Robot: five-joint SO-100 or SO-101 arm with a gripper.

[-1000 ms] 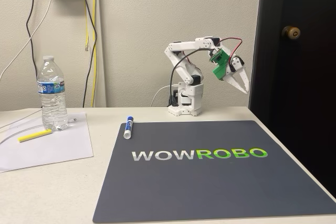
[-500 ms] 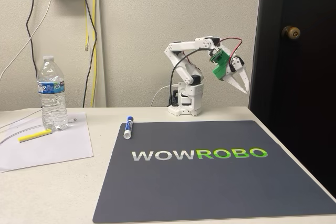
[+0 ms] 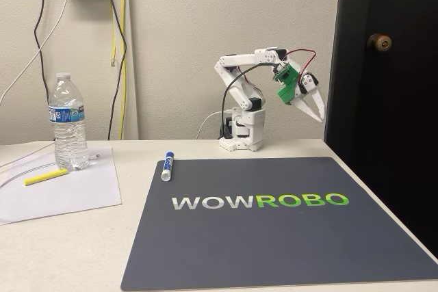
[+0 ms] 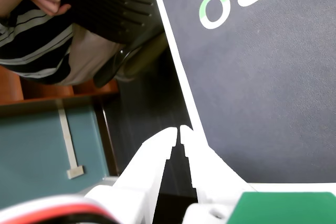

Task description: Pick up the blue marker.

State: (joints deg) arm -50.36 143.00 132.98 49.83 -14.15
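Gripper [image 4: 177,129] nearly closed (tips almost meeting), holding nothing; blue marker [image 3: 167,165] lies well apart.

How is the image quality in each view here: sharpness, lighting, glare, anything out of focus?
Fixed view: evenly lit and sharp, the blue marker crisp on the mat, no glare, dark door underexposed. Wrist view: the white claw is overexposed and soft up close; the mat lettering beyond is slightly blurred.
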